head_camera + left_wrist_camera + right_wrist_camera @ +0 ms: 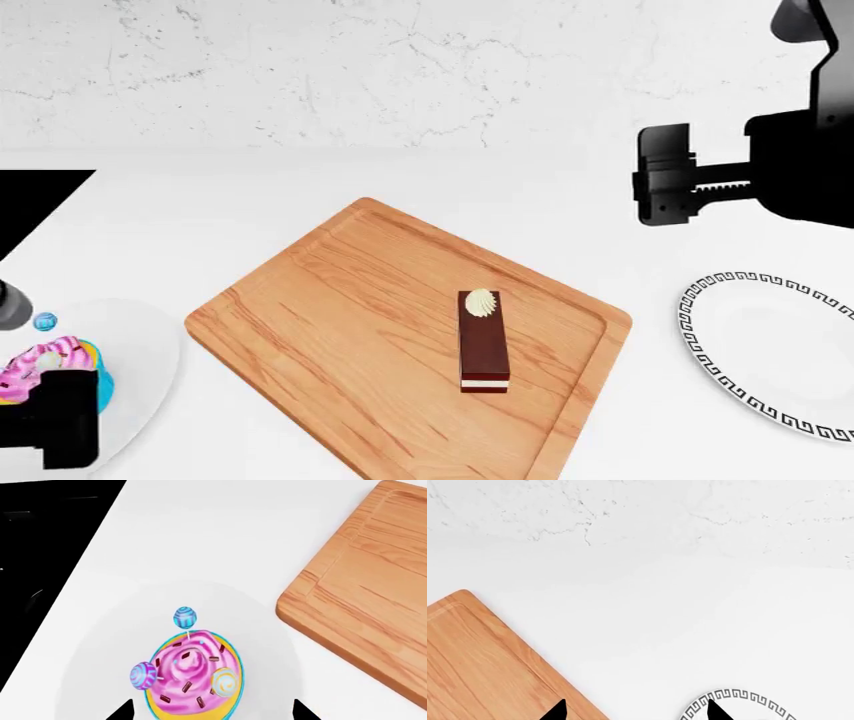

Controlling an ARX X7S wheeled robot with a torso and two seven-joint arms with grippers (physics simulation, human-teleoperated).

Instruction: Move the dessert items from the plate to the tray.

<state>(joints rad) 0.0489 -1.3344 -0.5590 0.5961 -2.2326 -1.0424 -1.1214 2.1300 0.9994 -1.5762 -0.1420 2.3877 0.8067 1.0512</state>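
The blue-wrapped cupcake [193,677] with pink sprinkled frosting stands on a plain white plate [93,650] at the far left [54,362]. My left gripper [212,712] is open, with its black fingertips [121,712] on either side of the cupcake and apart from it. The chocolate cake slice [483,342] with a cream swirl lies on the wooden tray [334,300]. My right gripper [663,188] is open and empty, raised above the counter between the tray's corner [480,665] and a patterned plate [740,699].
A white plate with a black key-pattern rim [727,290] sits right of the tray and holds nothing. A black surface [34,200] borders the counter at the far left. A marbled white wall [400,70] runs along the back.
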